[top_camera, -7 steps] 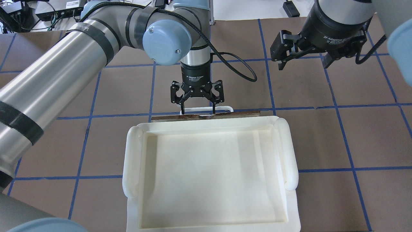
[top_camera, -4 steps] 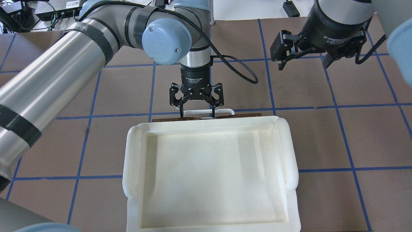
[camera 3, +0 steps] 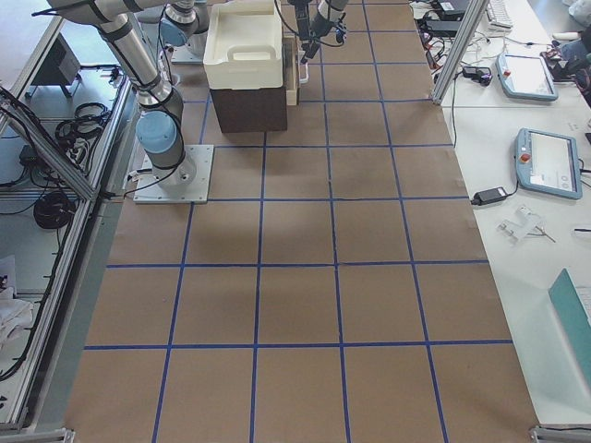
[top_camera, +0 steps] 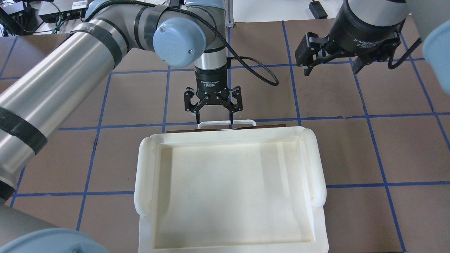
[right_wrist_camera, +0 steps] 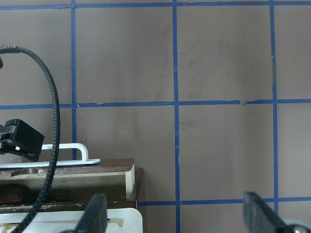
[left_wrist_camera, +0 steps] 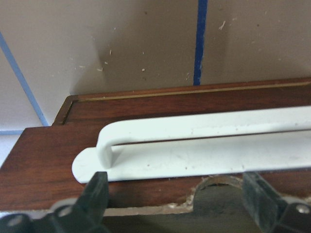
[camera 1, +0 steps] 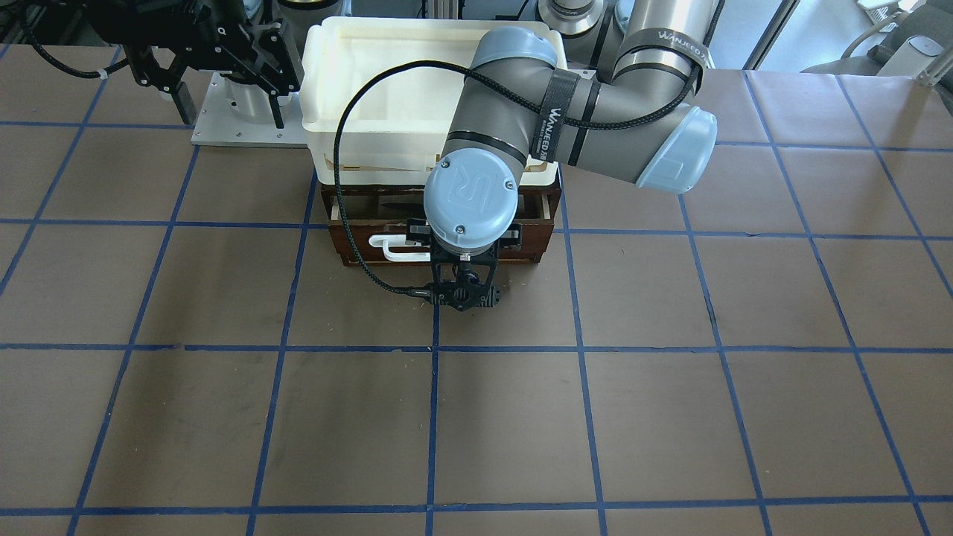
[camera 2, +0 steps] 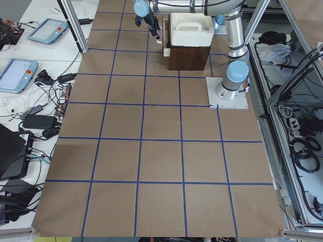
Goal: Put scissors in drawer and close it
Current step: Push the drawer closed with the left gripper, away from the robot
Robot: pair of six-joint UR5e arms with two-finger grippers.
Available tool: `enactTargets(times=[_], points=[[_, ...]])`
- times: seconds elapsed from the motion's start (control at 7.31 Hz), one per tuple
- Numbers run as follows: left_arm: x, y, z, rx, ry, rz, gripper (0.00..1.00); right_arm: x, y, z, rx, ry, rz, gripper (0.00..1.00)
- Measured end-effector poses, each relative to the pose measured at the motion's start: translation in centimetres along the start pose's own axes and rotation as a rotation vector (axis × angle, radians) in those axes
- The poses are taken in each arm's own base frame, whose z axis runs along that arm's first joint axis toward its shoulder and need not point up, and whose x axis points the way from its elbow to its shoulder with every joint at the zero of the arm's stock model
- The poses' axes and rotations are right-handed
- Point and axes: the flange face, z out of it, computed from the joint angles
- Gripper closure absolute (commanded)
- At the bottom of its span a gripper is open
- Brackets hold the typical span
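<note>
The dark brown drawer (camera 1: 350, 244) sits under the white foam tray, open only a narrow gap. In the overhead view only a thin strip of its front (top_camera: 267, 125) shows. My left gripper (top_camera: 213, 121) is open and empty. Its fingertips (left_wrist_camera: 98, 191) stand on the same side of the white bar handle (left_wrist_camera: 204, 127), by the chipped top edge. A thin dark shape, probably the scissors' blades (camera 1: 394, 202), lies on the pale drawer floor; the handles are hidden. My right gripper (top_camera: 332, 68) is open and empty, raised to the far right of the drawer (right_wrist_camera: 68, 178).
The white foam tray (top_camera: 144, 168) rests on the dark wooden cabinet (camera 2: 188, 58) that holds the drawer. The brown table has a blue tape grid (top_camera: 365, 116). A black cable (camera 1: 350, 223) hangs from my left wrist in front of the drawer. Operators' tablets (camera 3: 540, 161) lie off the table.
The drawer has slid further in under the tray; its dark front strip is thinner. My left gripper pushed toward the tray, then drew back slightly, still open. The right arm is still.
</note>
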Motion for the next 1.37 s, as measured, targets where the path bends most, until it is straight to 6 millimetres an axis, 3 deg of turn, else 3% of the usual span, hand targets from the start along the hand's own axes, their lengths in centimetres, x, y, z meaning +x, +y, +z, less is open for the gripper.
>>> enactTargets(times=[0.27, 0.68, 1.37], points=[[-0.5, -1.1, -0.7, 0.052, 0.014, 0.000, 0.00, 0.0, 0.0, 0.0, -0.001, 0.000, 0.000, 0.00], [-0.3, -2.7, 1.5, 0.062, 0.002, 0.042, 0.00, 0.0, 0.0, 0.0, -0.001, 0.000, 0.000, 0.00], [0.6, -1.6, 2.9, 0.017, 0.008, 0.099, 0.00, 0.0, 0.0, 0.0, -0.002, 0.000, 0.000, 0.00]])
